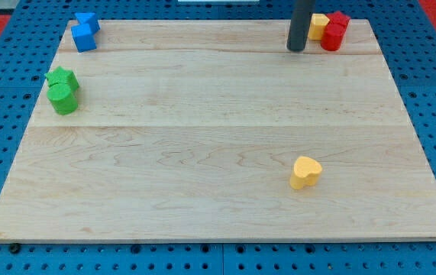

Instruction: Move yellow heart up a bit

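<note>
The yellow heart (305,173) lies on the wooden board (202,153) at the lower right. My tip (296,49) is near the view's top right, far above the heart, just left of a second yellow block (318,25). The dark rod rises out of the top of the view.
Two red blocks (334,31) sit at the top right, touching the yellow block. Two blue blocks (85,31) sit at the top left corner. A green star (62,77) and a green block (64,98) sit together at the left edge. A blue pegboard surrounds the board.
</note>
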Motion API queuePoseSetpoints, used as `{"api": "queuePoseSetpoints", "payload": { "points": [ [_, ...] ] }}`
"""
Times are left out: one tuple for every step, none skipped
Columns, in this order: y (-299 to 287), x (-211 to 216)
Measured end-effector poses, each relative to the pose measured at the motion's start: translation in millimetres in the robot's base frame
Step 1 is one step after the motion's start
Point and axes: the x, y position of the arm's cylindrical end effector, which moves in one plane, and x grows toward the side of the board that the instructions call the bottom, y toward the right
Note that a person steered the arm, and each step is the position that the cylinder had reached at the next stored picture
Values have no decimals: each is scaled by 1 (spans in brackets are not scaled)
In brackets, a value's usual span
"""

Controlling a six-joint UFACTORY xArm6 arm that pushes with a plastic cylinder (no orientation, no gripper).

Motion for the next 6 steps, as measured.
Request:
{"api": "queuePoseSetpoints", "payload": {
  "points": [
    [30, 53],
    [40, 146],
    [40, 249],
    [22, 311],
    [-33, 299],
    [-33, 252]
  ]
}}
